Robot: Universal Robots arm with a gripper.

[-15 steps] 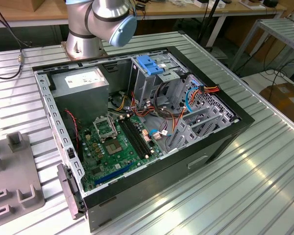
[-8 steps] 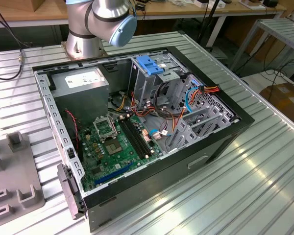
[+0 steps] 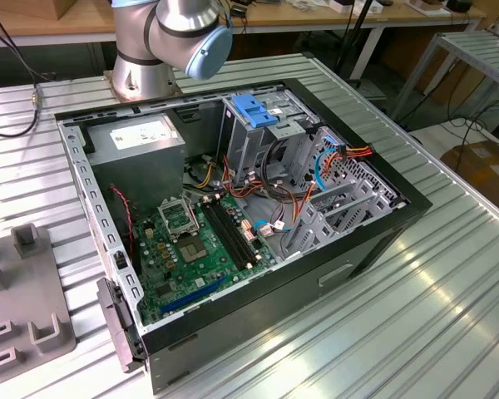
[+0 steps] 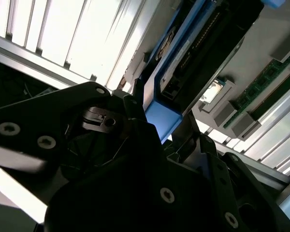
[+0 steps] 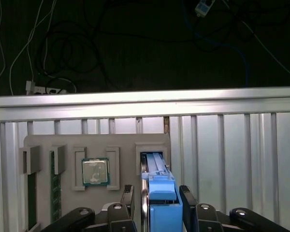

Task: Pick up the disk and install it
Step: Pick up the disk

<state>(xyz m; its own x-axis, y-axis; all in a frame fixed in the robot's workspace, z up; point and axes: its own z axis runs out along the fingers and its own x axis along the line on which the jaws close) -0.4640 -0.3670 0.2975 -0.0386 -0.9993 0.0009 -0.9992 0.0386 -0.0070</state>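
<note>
The table [image 3: 449, 274] is shiny metal with ridges. The disk [image 5: 162, 203] has smooth blue plastic rails and a silver metal edge. The tray [image 5: 121, 145] looks like dull grey plastic. The computer case [image 3: 258, 316] is dull black outside.

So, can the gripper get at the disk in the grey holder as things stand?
Probably yes: in the first wrist view the gripper straddles the disk, which stands upright in its slot of the grey holder, with nothing between them.
</note>
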